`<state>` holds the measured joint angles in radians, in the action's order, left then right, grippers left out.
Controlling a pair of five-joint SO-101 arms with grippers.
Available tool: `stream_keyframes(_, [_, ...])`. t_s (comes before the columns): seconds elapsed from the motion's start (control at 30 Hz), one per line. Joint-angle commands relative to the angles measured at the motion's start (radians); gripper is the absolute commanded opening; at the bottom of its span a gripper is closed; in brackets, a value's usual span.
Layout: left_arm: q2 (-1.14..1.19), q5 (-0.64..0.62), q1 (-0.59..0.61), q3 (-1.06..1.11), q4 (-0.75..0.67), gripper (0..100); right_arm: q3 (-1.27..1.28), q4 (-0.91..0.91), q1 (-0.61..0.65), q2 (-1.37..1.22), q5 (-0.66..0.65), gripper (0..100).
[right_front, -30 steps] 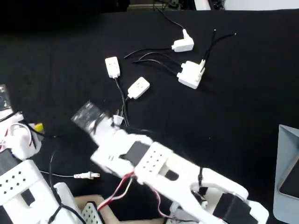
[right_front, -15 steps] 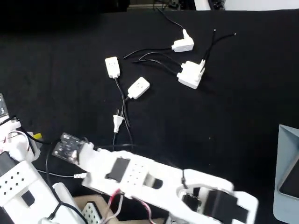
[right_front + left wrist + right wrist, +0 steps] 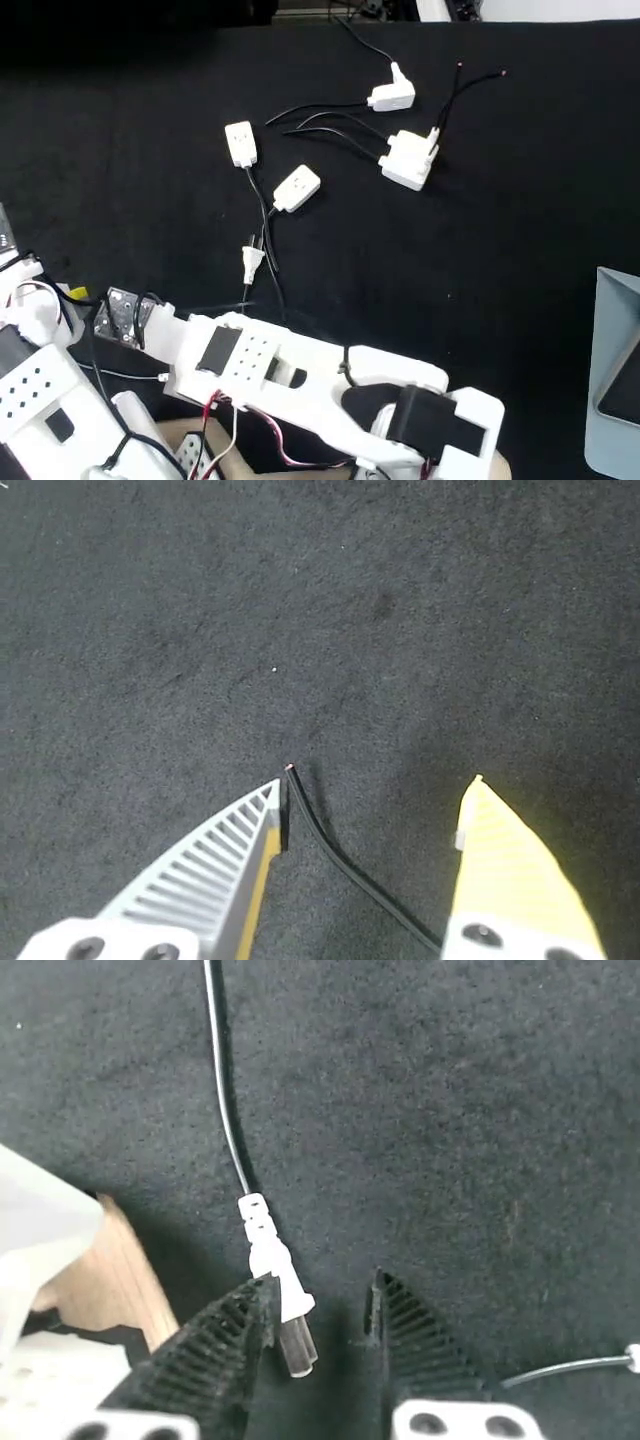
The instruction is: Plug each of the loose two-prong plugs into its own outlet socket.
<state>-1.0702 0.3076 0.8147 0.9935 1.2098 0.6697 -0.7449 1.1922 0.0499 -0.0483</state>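
- Right arm's swung from mid-left of the high view down to lower left. Right gripper (image 3: 322, 1282) now hangs over white plug (image 3: 272, 1255), fingers spread either side, nothing gripped yet.
- Second plug (image 3: 250, 262), centre-left, is uncovered now the arm's off it.
- Near socket (image 3: 297, 187) and far socket (image 3: 241, 143) lie upper centre, well apart from the gripper; pick-up prob. next.
- Left gripper (image 3: 376, 780) is splayed too, with black wire (image 3: 330, 845) end between its fingers, unheld.
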Motion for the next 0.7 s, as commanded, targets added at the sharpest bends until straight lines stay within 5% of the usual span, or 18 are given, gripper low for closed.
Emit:
stream_keyframes(0.0, [-0.005, 0.005, 0.005, -0.004, 0.003, 28, -0.050, -0.009, -0.006, -0.005, -0.012, 13.7])
stream_keyframes(0.67, [-0.006, 0.008, 0.173, -0.054, 0.057, 28, -0.074, -0.103, 0.026, 0.013, -0.014, 13.4])
